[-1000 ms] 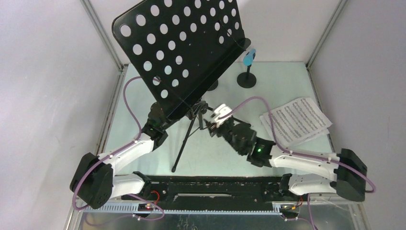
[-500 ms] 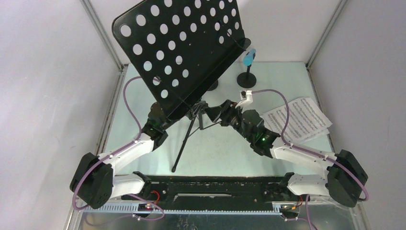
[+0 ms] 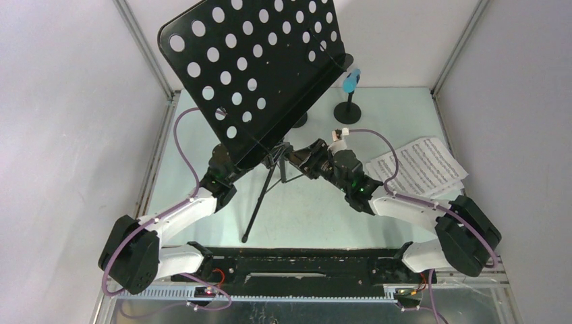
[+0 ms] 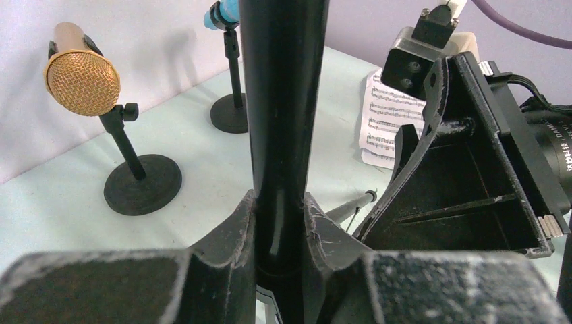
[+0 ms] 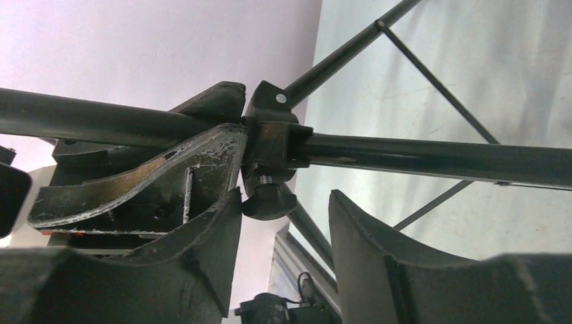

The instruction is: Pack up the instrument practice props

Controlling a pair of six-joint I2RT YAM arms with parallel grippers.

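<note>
The black music rack's perforated desk [image 3: 249, 67] stands tilted over its tripod legs [image 3: 260, 202]. My left gripper [image 3: 236, 163] is under the desk, shut on the rack's pole [image 4: 280, 128]. My right gripper [image 5: 283, 206] is open at the pole's clamp collar [image 5: 273, 138]. The collar's round knob [image 5: 265, 200] sits by the left fingertip. In the top view the right gripper [image 3: 293, 156] meets the pole from the right. White sheet-music pages [image 3: 418, 172] lie at right. A light-blue microphone [image 3: 349, 81] and a tan microphone [image 4: 81, 75] stand on black round-based holders [image 4: 141, 183].
Grey walls with metal frame posts [image 3: 145, 47] close in the pale green table [image 3: 310, 216] on three sides. The blue microphone's holder base [image 3: 347, 113] stands at the back. A purple cable [image 3: 378, 138] loops over the right arm.
The right arm has swung left and forward to the rack's pole, its wrist rolled over, and its jaws have narrowed a little. The left gripper and the rack have not moved.
</note>
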